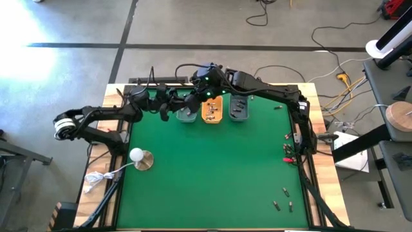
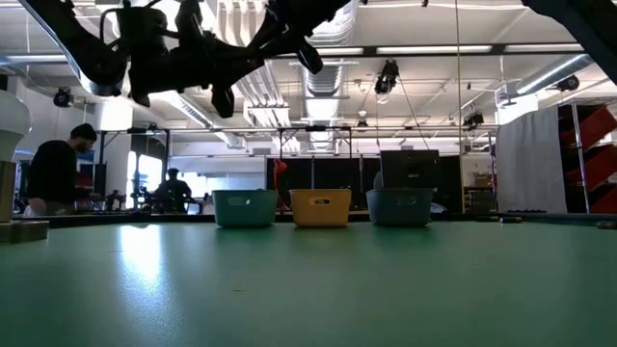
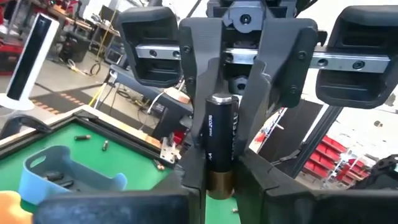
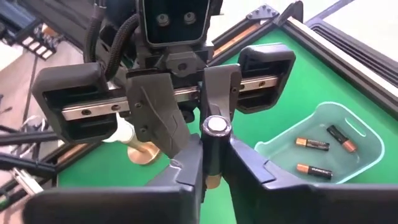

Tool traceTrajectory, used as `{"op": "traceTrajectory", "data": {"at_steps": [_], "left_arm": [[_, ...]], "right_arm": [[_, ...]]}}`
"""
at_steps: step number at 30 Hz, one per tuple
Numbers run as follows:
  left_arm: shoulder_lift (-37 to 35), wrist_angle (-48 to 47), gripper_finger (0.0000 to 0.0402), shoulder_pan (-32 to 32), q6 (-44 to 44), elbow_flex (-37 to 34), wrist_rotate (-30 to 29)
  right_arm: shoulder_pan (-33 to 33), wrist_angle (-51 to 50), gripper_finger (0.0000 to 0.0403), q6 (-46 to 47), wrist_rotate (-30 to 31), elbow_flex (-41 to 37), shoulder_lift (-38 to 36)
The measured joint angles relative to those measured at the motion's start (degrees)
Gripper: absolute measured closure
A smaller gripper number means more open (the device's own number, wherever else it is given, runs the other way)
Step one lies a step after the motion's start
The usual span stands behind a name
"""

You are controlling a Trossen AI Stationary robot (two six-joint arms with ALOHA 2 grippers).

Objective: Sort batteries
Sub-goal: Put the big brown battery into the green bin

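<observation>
A single battery [image 3: 221, 143] is being pinched jointly by left gripper [image 4: 186, 134] and right gripper [image 3: 222, 124] fingers above the trays [image 1: 212, 111]; mistimed release risks it being dropped outside them.

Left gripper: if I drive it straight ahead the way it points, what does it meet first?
The right gripper, head-on. The left gripper faces it above the trays, both sets of fingers closed around the same battery, so there looks to be no free travel.
</observation>
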Motion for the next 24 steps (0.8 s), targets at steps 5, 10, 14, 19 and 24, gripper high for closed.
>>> {"op": "traceTrajectory", "data": {"at_steps": [5,10,14,19,24], "left_arm": [[-0.15,-5.32,0.0373,2.08,0.43,1.47,1.55],[-0.38,-26.52,0.0373,3.95,9.28,6.24,2.96],[0.23,-59.29,0.0373,4.93,26.95,15.34,-8.89],[8.87,-89.18,0.0373,4.86,45.06,28.08,-26.42],[16.69,-91.96,0.0369,4.09,48.18,31.79,-24.99]], "right_arm": [[-0.06,-1.00,0.0266,1.85,-0.08,-0.07,-0.40],[-0.78,-6.88,0.0176,1.39,0.53,-0.07,-2.02],[-1.05,-16.87,0.0129,-0.68,5.90,-0.09,-5.35],[-1.01,-25.39,0.0099,-0.62,15.32,-0.09,-8.61],[-1.03,-28.14,0.0088,0.09,18.70,-0.22,-10.96]]}}
